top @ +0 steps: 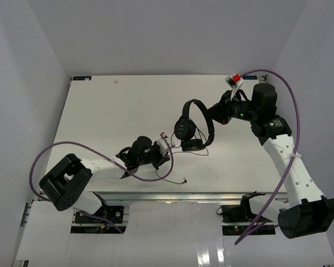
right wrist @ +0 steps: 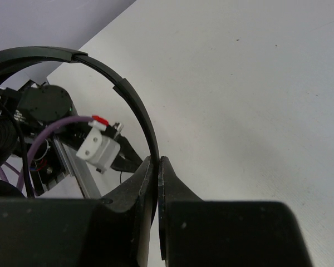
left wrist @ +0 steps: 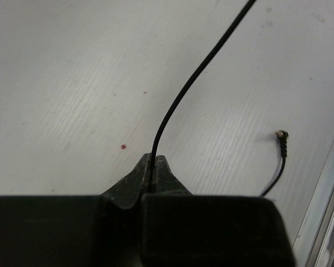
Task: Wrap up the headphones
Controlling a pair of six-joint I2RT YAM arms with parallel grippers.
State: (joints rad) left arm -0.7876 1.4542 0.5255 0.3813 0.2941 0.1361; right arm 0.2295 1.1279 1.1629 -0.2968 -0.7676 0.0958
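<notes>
We have the headphones (top: 192, 130) at the middle of the bench (top: 128, 105), toward its right side. The right gripper (right wrist: 157, 167) is pressed together on the thin headband (right wrist: 128, 92). The two earcups (top: 183, 129) point toward the left arm; we cannot tell whether they rest on the bench. The left gripper (left wrist: 153, 167) pinches the thin black cable (left wrist: 195, 78), which rises from between its fingertips in a smooth curve. The plug (left wrist: 282, 136) lies loose on the bench near the front edge.

We judge the step in hand to be winding the cable around the headphones. To do it well, we would hold the headband firm and steady with the right gripper. The left one should carry the cable around in close, even turns, with light tension and no jerks, since so thin a cable could slip from the grip or snag. The trailing plug end needs watching so that it does not catch on the bench edge.

We can read no brand, label or writing. The white connector block (right wrist: 100, 147) on the left arm shows only a red tab.
</notes>
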